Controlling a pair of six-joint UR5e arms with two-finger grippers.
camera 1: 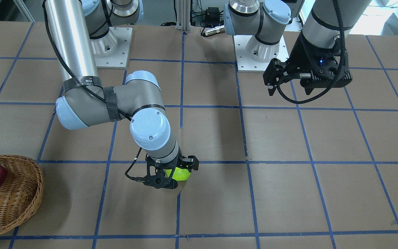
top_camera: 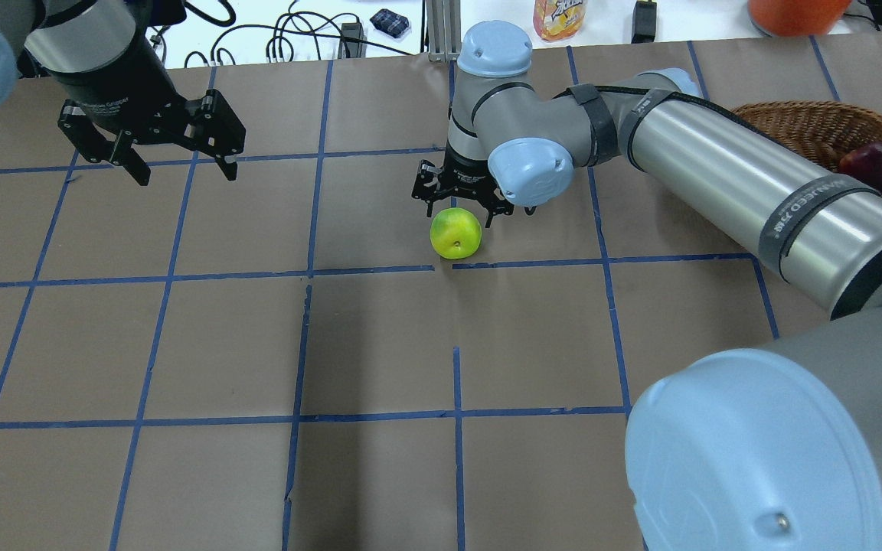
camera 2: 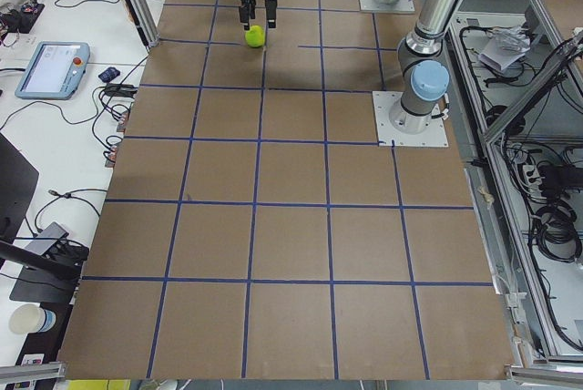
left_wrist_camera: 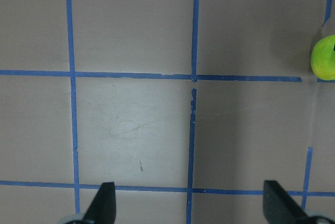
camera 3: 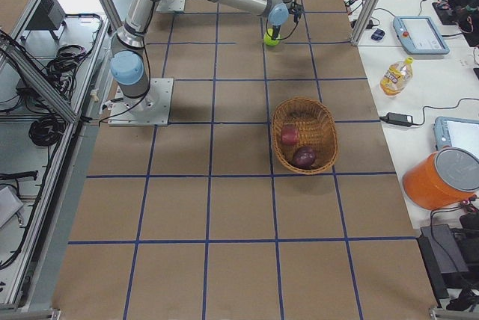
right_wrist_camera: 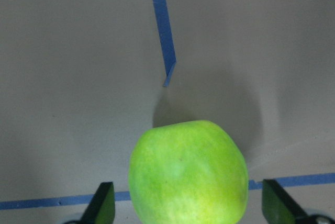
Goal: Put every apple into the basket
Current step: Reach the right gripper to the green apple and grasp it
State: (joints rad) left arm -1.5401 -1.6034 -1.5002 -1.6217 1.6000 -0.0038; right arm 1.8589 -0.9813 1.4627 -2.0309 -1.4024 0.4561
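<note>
Green apple [top_camera: 455, 233]: near-round, bright lime skin w/ a yellower patch and fine pale speckles, smooth, no bruises visible. About as wide as tall, so no clear long axis. Small brown dimple on top, tipped away from robot's side in overhead view, core axis leaning off vertical; cannot tell if stem or calyx end. Resting on brown table [top_camera: 181, 344] approx mid-width, just on far side of a blue tape line [top_camera: 533, 262] as seen from behind robot, well apart from basket [camera 3: 333, 140]. R gripper [top_camera: 458, 214] directly over it, pointing down, fingers spread wide, 1 on each side of apple w/ a gap on both sides in wrist view, no contact visible. L gripper [top_camera: 186, 176] likewise spread, nothing between fingers, hovering above bare table on robot's L, well apart from apple; only apple's edge at R border of its wrist view. Basket oval, woven light-brown wicker, on robot's R, long axis along table's length. Inside it 2 more: red apple [camera 3: 290, 135] and maroon apple [camera 3: 304, 157], close together; touching or not, cannot tell.
</note>
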